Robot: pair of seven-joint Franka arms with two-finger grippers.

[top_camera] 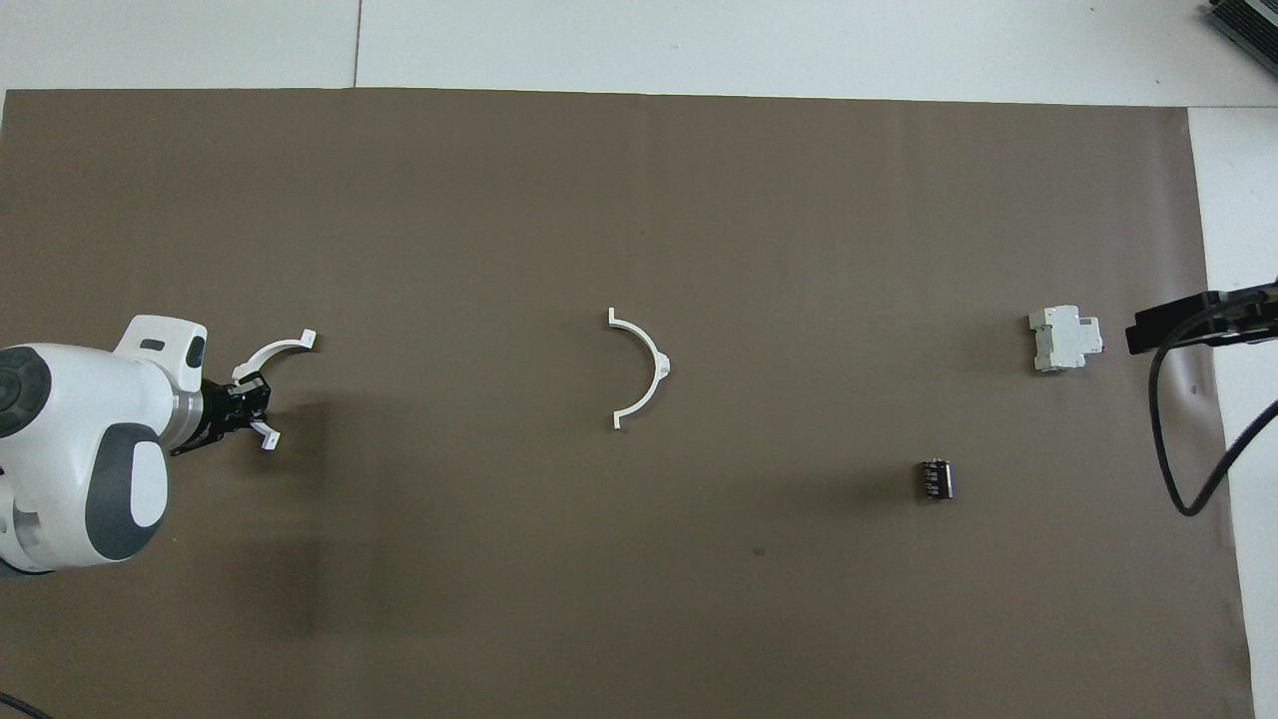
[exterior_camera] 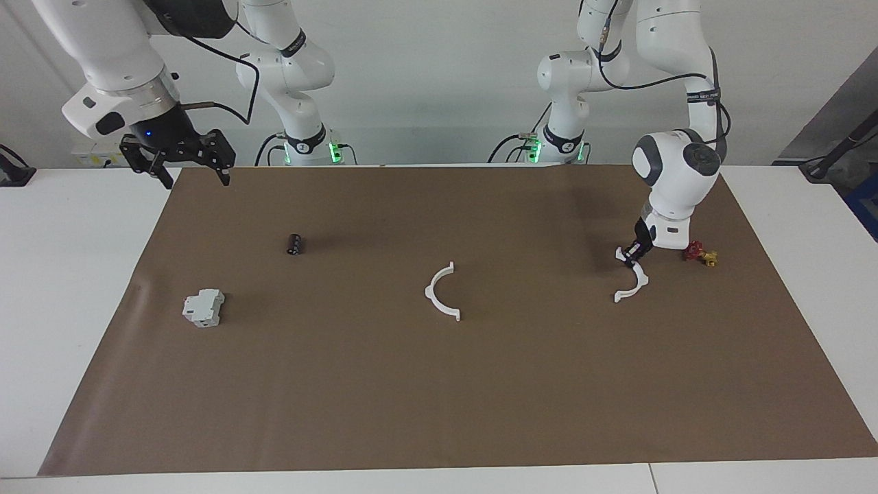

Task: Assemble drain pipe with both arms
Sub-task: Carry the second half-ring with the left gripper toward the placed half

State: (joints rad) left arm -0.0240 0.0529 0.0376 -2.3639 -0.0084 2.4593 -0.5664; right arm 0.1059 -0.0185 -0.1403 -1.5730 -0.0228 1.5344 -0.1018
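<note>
- Your left claw (exterior_camera: 634,252) is down at the desk (exterior_camera: 75,288), clenched on one end of a white half-ring (exterior_camera: 632,280) near the left arm's end of the brown mat (exterior_camera: 480,398).
- That arc's free end points away from the robots.
- The second half-ring (top_camera: 640,367) lies flat mid-mat, well apart from the left claw, its tabbed ends in line with the robots' forward direction.
- Only the facing view shows you the red-and-yellow piece (exterior_camera: 699,254) just beside the left claw.
- Your right claw (exterior_camera: 177,156) waits raised over the mat's right edge, fingers spread.
- A grey-white block (exterior_camera: 204,307) and a black cylinder (exterior_camera: 295,243) lie toward that end.
</note>
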